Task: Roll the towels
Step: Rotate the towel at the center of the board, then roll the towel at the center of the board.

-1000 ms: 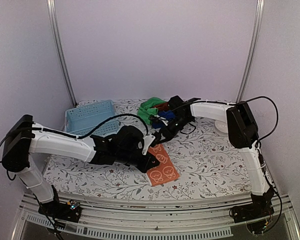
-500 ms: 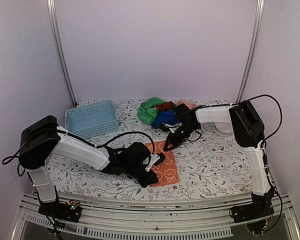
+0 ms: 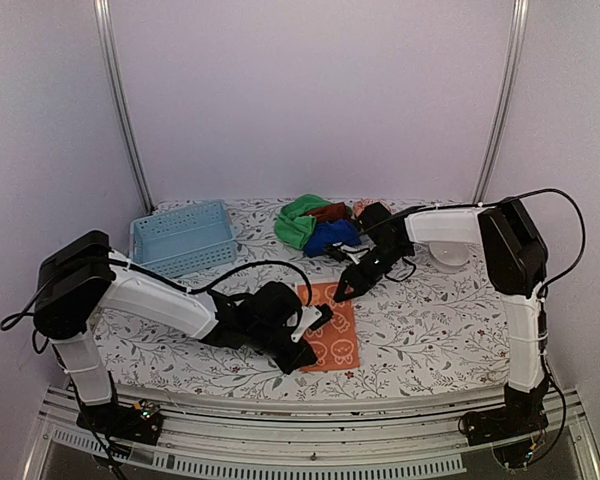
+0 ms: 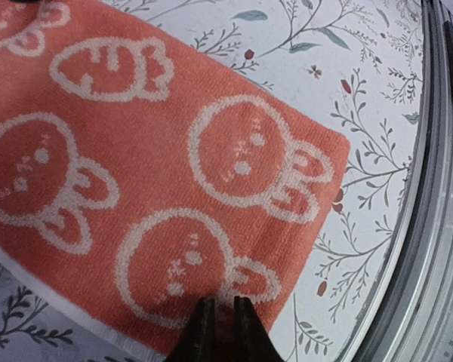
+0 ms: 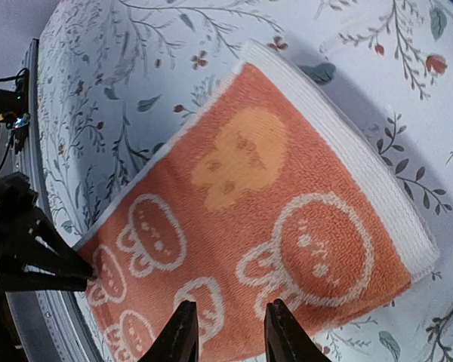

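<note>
No legible text, no labels or numbers, as far as visible

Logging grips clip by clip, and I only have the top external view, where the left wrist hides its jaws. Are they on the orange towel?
Observer: Not gripping it. In the left wrist view the left jaws are almost closed, tips slightly apart at the orange towel's edge.
Operator: And the right jaws?
Observer: They stand apart over the towel, which lies flat between them, unclamped.
Operator: Any pattern detail?
Observer: Cream rabbit faces and a carrot.
</note>
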`<action>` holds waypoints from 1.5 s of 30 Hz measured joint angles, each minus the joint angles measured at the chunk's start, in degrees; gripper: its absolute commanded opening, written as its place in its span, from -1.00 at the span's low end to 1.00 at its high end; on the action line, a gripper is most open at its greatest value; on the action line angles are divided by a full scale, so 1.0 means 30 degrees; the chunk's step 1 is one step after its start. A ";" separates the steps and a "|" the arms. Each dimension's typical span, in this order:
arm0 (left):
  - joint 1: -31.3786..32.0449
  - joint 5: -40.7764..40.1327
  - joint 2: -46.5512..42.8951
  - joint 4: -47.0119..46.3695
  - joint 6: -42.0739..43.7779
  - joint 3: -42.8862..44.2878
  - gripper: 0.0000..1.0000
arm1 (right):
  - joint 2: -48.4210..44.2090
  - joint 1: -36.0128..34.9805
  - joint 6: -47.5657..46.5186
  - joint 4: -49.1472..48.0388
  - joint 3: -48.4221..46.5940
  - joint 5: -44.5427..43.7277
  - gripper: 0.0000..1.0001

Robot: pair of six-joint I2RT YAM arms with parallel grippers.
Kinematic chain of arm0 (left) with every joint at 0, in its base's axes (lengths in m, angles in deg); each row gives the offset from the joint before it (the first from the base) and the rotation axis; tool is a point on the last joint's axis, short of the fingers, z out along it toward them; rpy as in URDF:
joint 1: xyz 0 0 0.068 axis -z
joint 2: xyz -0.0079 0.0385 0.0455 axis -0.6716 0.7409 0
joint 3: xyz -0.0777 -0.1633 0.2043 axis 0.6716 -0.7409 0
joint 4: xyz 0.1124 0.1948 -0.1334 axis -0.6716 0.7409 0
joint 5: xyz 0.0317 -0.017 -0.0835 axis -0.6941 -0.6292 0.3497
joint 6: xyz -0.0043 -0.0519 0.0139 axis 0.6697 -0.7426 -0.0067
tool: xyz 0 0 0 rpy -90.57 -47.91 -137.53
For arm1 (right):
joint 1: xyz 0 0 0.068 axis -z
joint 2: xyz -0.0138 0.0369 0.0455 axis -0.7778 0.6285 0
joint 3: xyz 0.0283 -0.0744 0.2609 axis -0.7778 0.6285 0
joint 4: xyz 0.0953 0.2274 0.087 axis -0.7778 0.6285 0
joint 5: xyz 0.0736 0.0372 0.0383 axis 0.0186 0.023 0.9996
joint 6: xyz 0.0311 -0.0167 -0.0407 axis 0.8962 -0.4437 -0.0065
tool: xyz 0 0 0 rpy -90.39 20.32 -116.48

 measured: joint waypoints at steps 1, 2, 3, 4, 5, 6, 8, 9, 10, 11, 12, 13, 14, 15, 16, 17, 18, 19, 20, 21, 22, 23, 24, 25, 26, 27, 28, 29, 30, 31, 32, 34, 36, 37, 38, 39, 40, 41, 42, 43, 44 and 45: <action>0.0007 -0.0124 -0.0328 0.0240 0.0102 0.0000 -0.57 | -0.0612 0.0007 -0.0182 0.0138 0.0219 -0.0015 -0.31; 0.0015 -0.0291 -0.0852 0.0561 0.0168 0.0000 -0.53 | -0.1443 0.0022 -0.0481 0.0189 0.0546 -0.0036 -0.30; 0.0022 -0.0481 -0.1486 0.0780 0.0226 0.0000 -0.53 | -0.2353 0.0051 -0.0729 0.0262 0.0831 -0.0051 -0.29; 0.0036 -0.0663 -0.2215 0.0940 0.0262 0.0000 -0.52 | -0.3439 0.0087 -0.1013 0.0255 0.1151 -0.0080 -0.29; 0.0058 -0.0889 -0.2878 0.1020 0.0284 0.0000 -0.49 | -0.4371 0.0117 -0.1224 0.0197 0.1443 -0.0124 -0.27; 0.0102 -0.1086 -0.3759 0.1064 0.0328 -0.0015 -0.41 | -0.5603 0.0131 -0.1501 -0.0036 0.1945 -0.0197 -0.25; 0.0277 -0.1676 -0.5523 0.0605 0.0532 -0.0357 -0.16 | -0.8145 0.0175 -0.1982 -0.0546 0.3279 -0.0226 -0.21; 0.0379 -0.1974 -0.6375 0.0168 0.0736 -0.0780 -0.03 | -0.9282 0.0211 -0.2259 -0.0801 0.3993 -0.0233 -0.19; 0.0488 -0.2346 -0.7191 -0.0262 0.0911 -0.1319 0.07 | -1.0440 0.0226 -0.2565 -0.1035 0.4779 -0.0233 -0.17; 0.0590 -0.2936 -0.7883 -0.0656 0.0976 -0.1938 0.11 | -1.1278 0.0226 -0.2827 -0.1195 0.5370 -0.0277 -0.16; 0.0634 -0.3424 -0.8276 -0.0801 0.1151 -0.2397 0.11 | -1.2196 0.0226 -0.3162 -0.1377 0.6069 -0.0321 -0.16; 0.0692 -0.4044 -0.8553 -0.0954 0.1158 -0.2907 0.10 | -1.2954 0.0226 -0.3453 -0.1552 0.6652 -0.0393 -0.16; 0.0692 -0.4524 -0.8663 -0.1005 0.1268 -0.3366 0.07 | -1.3537 0.0219 -0.3694 -0.1690 0.7118 -0.0503 -0.17; 0.0692 -0.4867 -0.8692 -0.1013 0.1326 -0.3716 0.04 | -1.3930 0.0211 -0.3869 -0.1894 0.7468 -0.0612 -0.18; 0.0692 -0.5115 -0.8728 -0.1042 0.1537 -0.4153 0.02 | -1.4309 0.0204 -0.4102 -0.2164 0.7868 -0.0750 -0.20; 0.0692 -0.5195 -0.8816 -0.1137 0.1756 -0.4648 0.00 | -1.4571 0.0204 -0.4320 -0.2361 0.8233 -0.0852 -0.21; 0.0692 -0.5202 -0.8983 -0.1158 0.2011 -0.5122 -0.02 | -1.4710 0.0153 -0.4626 -0.2484 0.8553 -0.0896 -0.22; 0.0692 -0.5129 -0.9165 -0.1115 0.2208 -0.5493 -0.02 | -1.4753 -0.0007 -0.5034 -0.2608 0.8888 -0.0925 -0.23; 0.0692 -0.5034 -0.9333 -0.0998 0.2390 -0.5705 -0.01 | -1.4732 -0.0211 -0.5493 -0.2696 0.9245 -0.1027 -0.24; 0.0692 -0.4903 -0.9515 -0.0852 0.2484 -0.5792 0.00 | -1.4673 -0.0517 -0.5960 -0.2739 0.9595 -0.1137 -0.26; 0.0692 -0.4809 -0.9763 -0.0750 0.2521 -0.5836 0.01 | -1.4542 -0.1049 -0.6368 -0.2725 0.9952 -0.1290 -0.28; 0.0692 -0.4779 -1.0098 -0.0721 0.2521 -0.5916 0.01 | -1.4324 -0.1727 -0.6747 -0.2776 1.0273 -0.1443 -0.29; 0.0692 -0.4809 -1.0397 -0.0743 0.2514 -0.6033 0.01 | -1.4061 -0.2331 -0.6972 -0.2841 1.0499 -0.1530 -0.29; 0.0692 -0.4918 -1.0797 -0.0925 0.2448 -0.6288 0.00 | -1.3457 -0.3089 -0.7220 -0.3016 1.0797 -0.1902 -0.30; 0.0692 -0.5078 -1.1198 -0.1064 0.2361 -0.6608 -0.01 | -1.3158 -0.3891 -0.7293 -0.3126 1.0899 -0.2025 -0.31; 0.0692 -0.5209 -1.1489 -0.1173 0.2237 -0.6929 -0.02 | -1.2633 -0.4685 -0.7373 -0.3330 1.1052 -0.2426 -0.32; 0.0692 -0.5362 -1.1686 -0.1268 0.2113 -0.7286 -0.02 | -1.2101 -0.5340 -0.7395 -0.3541 1.1154 -0.2820 -0.33; 0.0692 -0.5421 -1.1708 -0.1304 0.2047 -0.7439 -0.03 | -1.1693 -0.5799 -0.7410 -0.3723 1.1220 -0.3133 -0.34; 0.0692 -0.5508 -1.1693 -0.1297 0.1945 -0.7584 -0.03 | -1.1205 -0.6324 -0.7402 -0.3883 1.1242 -0.3534 -0.34; 0.0692 -0.5544 -1.1540 -0.1297 0.1909 -0.7613 -0.03 | -1.0783 -0.6739 -0.7402 -0.4051 1.1249 -0.3912 -0.34; 0.0692 -0.5617 -1.1380 -0.1341 0.1894 -0.7613 -0.03 | -1.0469 -0.7009 -0.7410 -0.4197 1.1249 -0.4167 -0.34; 0.0692 -0.5880 -1.0965 -0.1457 0.1902 -0.7606 -0.03 | -0.9872 -0.7424 -0.7446 -0.4466 1.1249 -0.4605 -0.33; 0.0692 -0.6091 -1.0557 -0.1479 0.1909 -0.7606 -0.05 | -0.9398 -0.7541 -0.7475 -0.4677 1.1242 -0.4962 -0.33; 0.0692 -0.6164 -1.0309 -0.1508 0.1909 -0.7606 -0.05 | -0.9129 -0.7555 -0.7482 -0.4816 1.1242 -0.5158 -0.32; 0.0692 -0.6200 -1.0134 -0.1523 0.1909 -0.7606 -0.06 | -0.8852 -0.7555 -0.7482 -0.4962 1.1242 -0.5435 -0.32; 0.0692 -0.6207 -0.9974 -0.1537 0.1909 -0.7606 -0.06 | -0.8677 -0.7555 -0.7482 -0.5034 1.1242 -0.5588 -0.32; 0.0692 -0.6207 -0.9872 -0.1545 0.1902 -0.7606 -0.06 | -0.8495 -0.7555 -0.7482 -0.5107 1.1242 -0.5814 -0.31; 0.0692 -0.6193 -0.9836 -0.1552 0.1872 -0.7606 -0.06 | -0.8371 -0.7548 -0.7482 -0.5180 1.1242 -0.5945 -0.31; 0.0692 -0.6193 -0.9836 -0.1588 0.1843 -0.7606 -0.06 | -0.8298 -0.7548 -0.7497 -0.5260 1.1249 -0.6054 -0.31; 0.0692 -0.6193 -0.9836 -0.1647 0.1792 -0.7606 -0.06 | -0.8262 -0.7548 -0.7519 -0.5377 1.1271 -0.6186 -0.31; 0.0692 -0.6193 -0.9836 -0.1727 0.1770 -0.7606 -0.06 | -0.8255 -0.7548 -0.7533 -0.5574 1.1351 -0.6302 -0.31; 0.0692 -0.6200 -0.9836 -0.1778 0.1741 -0.7606 -0.06 | -0.8255 -0.7548 -0.7563 -0.5734 1.1453 -0.6382 -0.31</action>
